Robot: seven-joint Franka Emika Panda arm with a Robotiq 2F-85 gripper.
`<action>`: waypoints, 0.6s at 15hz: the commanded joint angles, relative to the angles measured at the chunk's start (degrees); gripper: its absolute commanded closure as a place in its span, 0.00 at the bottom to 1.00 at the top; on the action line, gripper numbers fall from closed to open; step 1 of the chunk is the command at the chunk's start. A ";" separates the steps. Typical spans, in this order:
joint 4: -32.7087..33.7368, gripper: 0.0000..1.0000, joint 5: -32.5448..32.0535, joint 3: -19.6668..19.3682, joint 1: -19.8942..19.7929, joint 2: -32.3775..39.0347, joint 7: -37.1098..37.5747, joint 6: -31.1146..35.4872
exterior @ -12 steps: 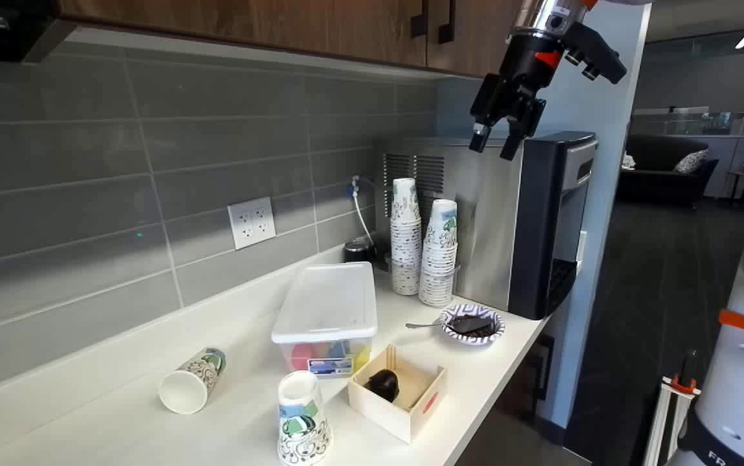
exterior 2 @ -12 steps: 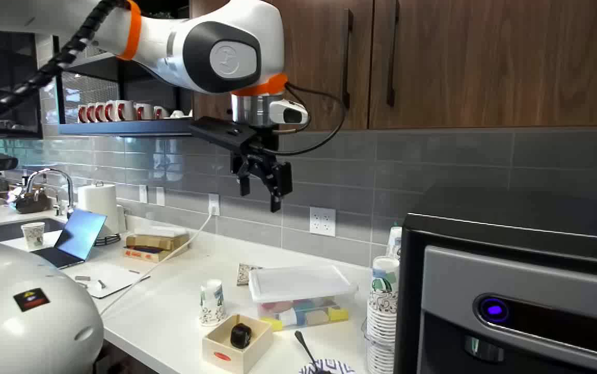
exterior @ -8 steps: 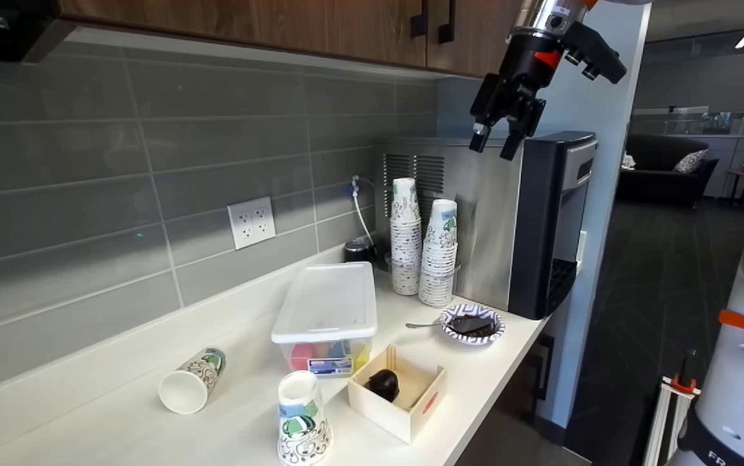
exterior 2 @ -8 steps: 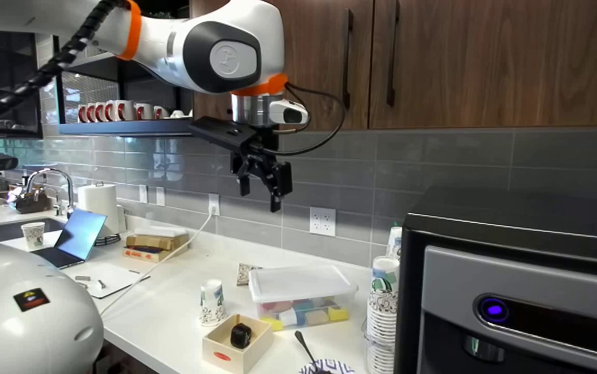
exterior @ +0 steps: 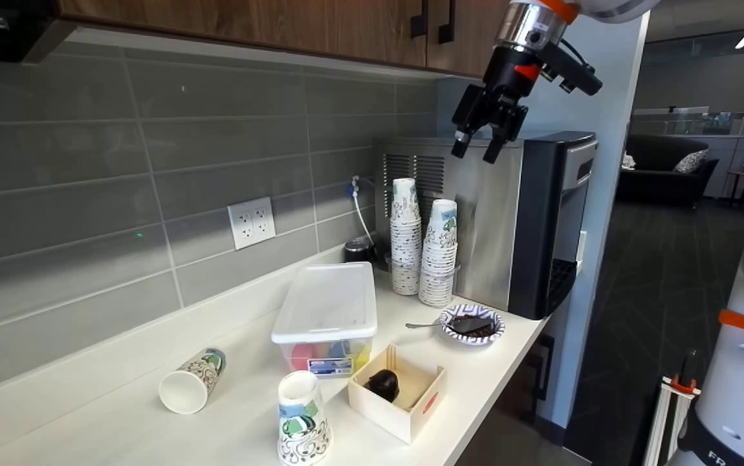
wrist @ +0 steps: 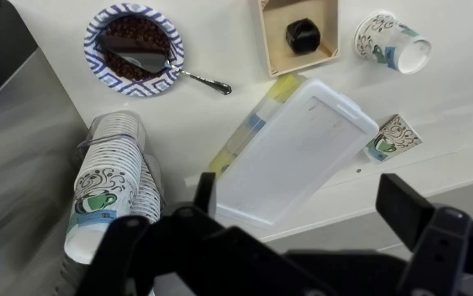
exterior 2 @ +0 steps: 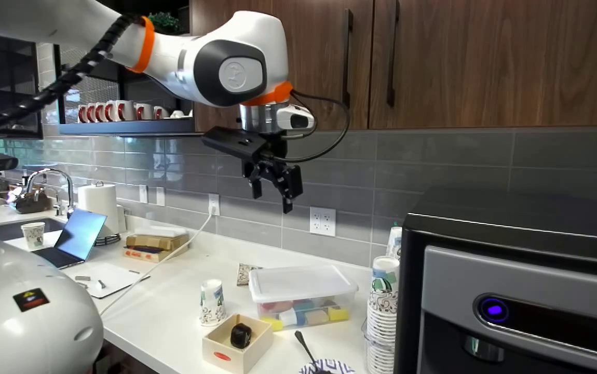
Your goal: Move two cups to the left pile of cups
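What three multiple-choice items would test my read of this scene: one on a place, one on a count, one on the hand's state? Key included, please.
1. Where is the dark object?
A) On the storage-box lid
B) In the wooden box
C) In the patterned bowl

2. How many tall cup stacks show on the counter?
A) Two
B) Four
C) Six

3. How is the hand?
A) Shut on a cup
B) Shut on nothing
C) Open, holding nothing

Key:
1 B: it sits within the box's walls in both exterior views and the wrist view.
2 A: an exterior view shows two, side by side.
3 C: its fingers stand apart with nothing gripped between them.
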 commanded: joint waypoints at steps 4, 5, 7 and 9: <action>1.33 0.00 -3.50 1.00 -1.88 14.89 -2.30 16.44; 1.93 0.00 -4.43 1.04 -2.36 17.05 -2.60 18.02; 3.90 0.00 -6.75 1.08 -3.61 21.52 -2.83 20.03; 6.06 0.00 -9.76 1.33 -5.16 25.27 -2.38 21.11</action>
